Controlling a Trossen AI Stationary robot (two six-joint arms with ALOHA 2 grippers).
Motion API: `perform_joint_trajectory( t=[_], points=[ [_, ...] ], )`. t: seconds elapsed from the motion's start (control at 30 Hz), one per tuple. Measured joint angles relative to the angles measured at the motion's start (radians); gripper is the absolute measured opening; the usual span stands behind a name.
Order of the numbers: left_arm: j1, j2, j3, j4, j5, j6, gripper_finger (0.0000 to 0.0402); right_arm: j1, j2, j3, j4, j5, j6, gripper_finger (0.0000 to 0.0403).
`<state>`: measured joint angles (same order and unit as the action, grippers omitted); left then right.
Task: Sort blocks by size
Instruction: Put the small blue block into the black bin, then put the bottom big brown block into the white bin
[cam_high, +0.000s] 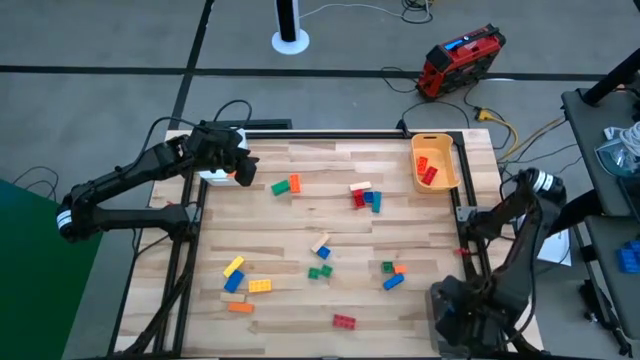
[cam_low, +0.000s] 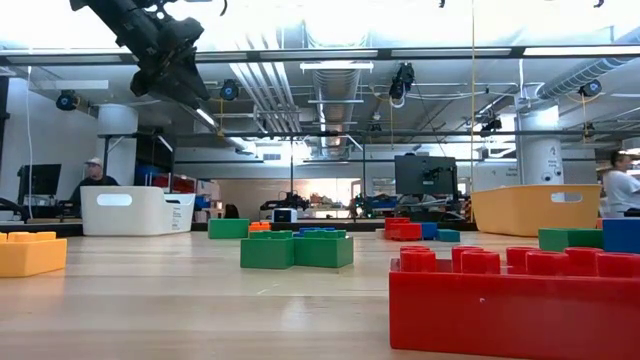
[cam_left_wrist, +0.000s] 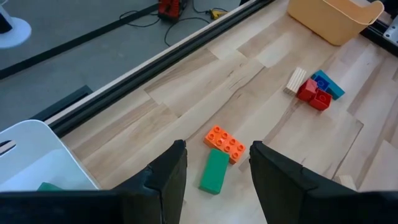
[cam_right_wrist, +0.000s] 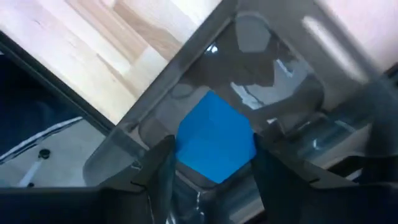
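Several blocks lie scattered on the wooden table (cam_high: 300, 220). A green block (cam_left_wrist: 215, 171) and an orange block (cam_left_wrist: 225, 144) lie side by side below my left gripper (cam_left_wrist: 216, 146), which hangs open and empty above the far left of the table (cam_high: 245, 170), beside the white bin (cam_left_wrist: 37, 162). A green block (cam_left_wrist: 46, 185) lies in that bin. My right gripper (cam_right_wrist: 213, 140) is above the table's near right corner (cam_high: 455, 305), over a grey bin (cam_right_wrist: 273, 68), with a blue block (cam_right_wrist: 214, 124) between its fingers. My right gripper has the blue block between its two fingers, whose tips (cam_right_wrist: 166, 149) meet the block's opposite sides (cam_right_wrist: 181, 140). The fingers point down into the grey bin. The block hangs above the bin's floor, turned corner-on to the camera.
An orange-yellow bin (cam_high: 435, 162) with red blocks stands at the far right. Red, blue and beige blocks (cam_high: 365, 195) cluster mid-table. Others lie toward the near edge: yellow and blue (cam_high: 234, 275), green (cam_high: 320, 271), red (cam_high: 344, 321). People show in the room behind.
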<state>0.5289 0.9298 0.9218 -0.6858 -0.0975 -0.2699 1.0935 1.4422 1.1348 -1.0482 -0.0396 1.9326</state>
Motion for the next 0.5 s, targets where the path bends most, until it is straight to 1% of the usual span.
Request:
perform_joint_trajectory(
  t=[0.07,0.23,0.5],
  points=[
    [0.000,0.000,0.000,0.001,0.000,0.000,0.0153,-0.001,0.008,-0.013,0.022,-0.021,0.008,0.0200],
    [0.000,0.000,0.000,0.002,0.000,0.000,0.0153,0.000,0.002,-0.025,0.036,-0.023,0.058,0.0214],
    [0.000,0.000,0.000,0.002,0.008,0.000,0.0153,-0.012,-0.022,0.006,-0.004,-0.010,0.111,0.0207]
  ],
)
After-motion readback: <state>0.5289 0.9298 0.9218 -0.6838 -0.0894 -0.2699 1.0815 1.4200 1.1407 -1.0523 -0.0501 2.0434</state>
